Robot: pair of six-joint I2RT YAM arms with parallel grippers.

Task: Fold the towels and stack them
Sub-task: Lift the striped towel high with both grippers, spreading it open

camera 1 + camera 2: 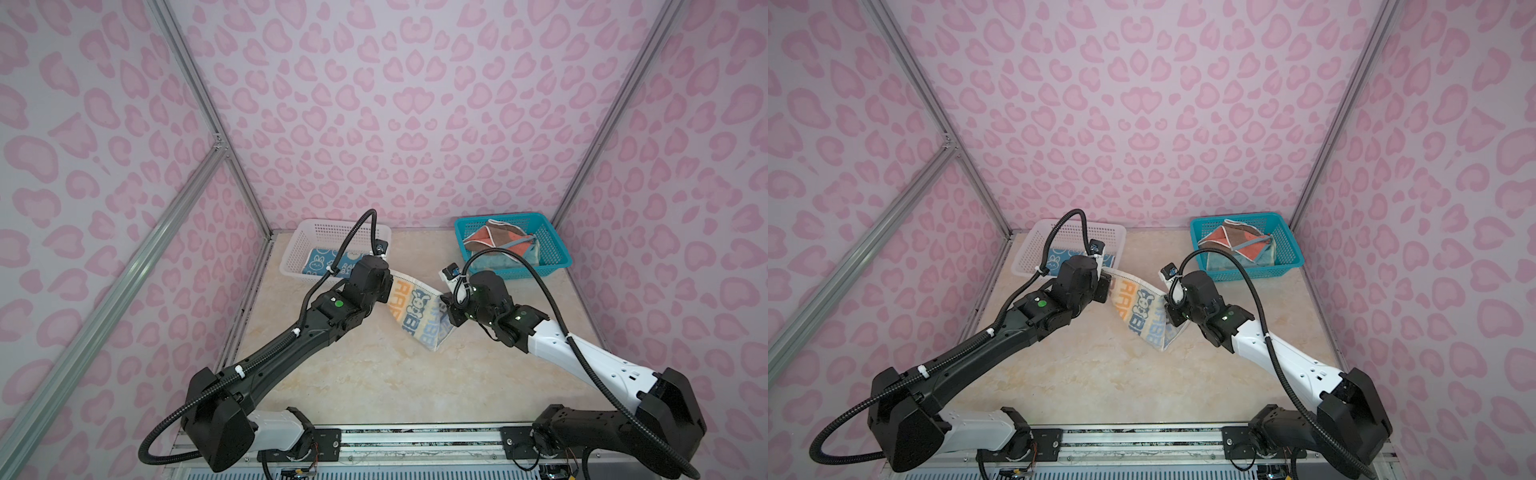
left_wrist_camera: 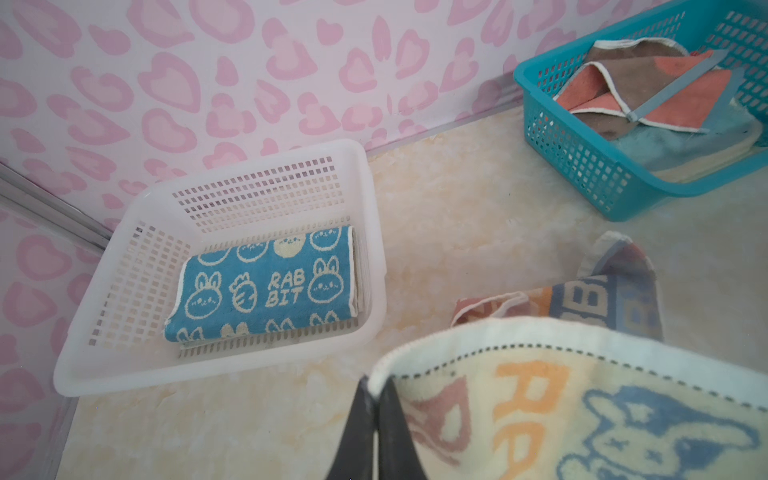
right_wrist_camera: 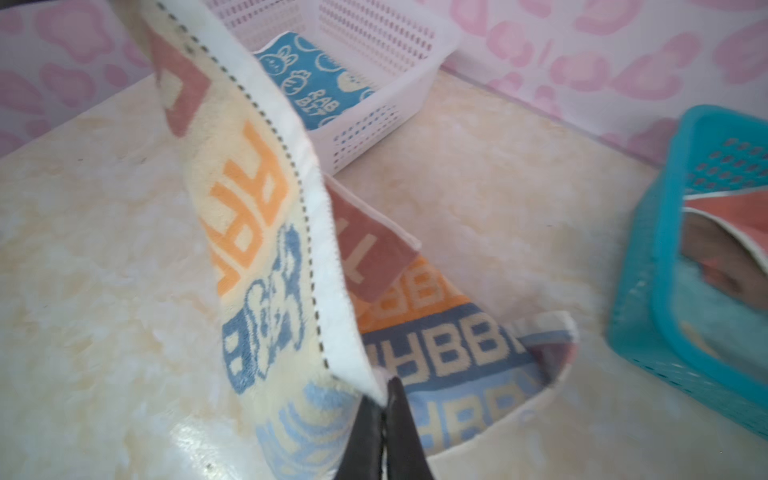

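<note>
Above a marble-patterned tabletop [image 1: 374, 374], the lettered towel [image 1: 415, 309] is held up by its white edge, presumably to be spread for folding; its lower part sags to the surface. The left gripper [image 2: 376, 388] and right gripper [image 3: 384, 395] are each clamped on a corner. A folded rabbit towel [image 2: 266, 286] is laid in the white basket [image 2: 104, 374]; crumpled towels [image 2: 648, 91] are kept in the teal basket [image 2: 582, 187].

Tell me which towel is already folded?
The blue rabbit-print towel in the white perforated plastic basket; the orange-and-blue lettered towel hangs unfolded, the orange-brown towels lie crumpled.
</note>
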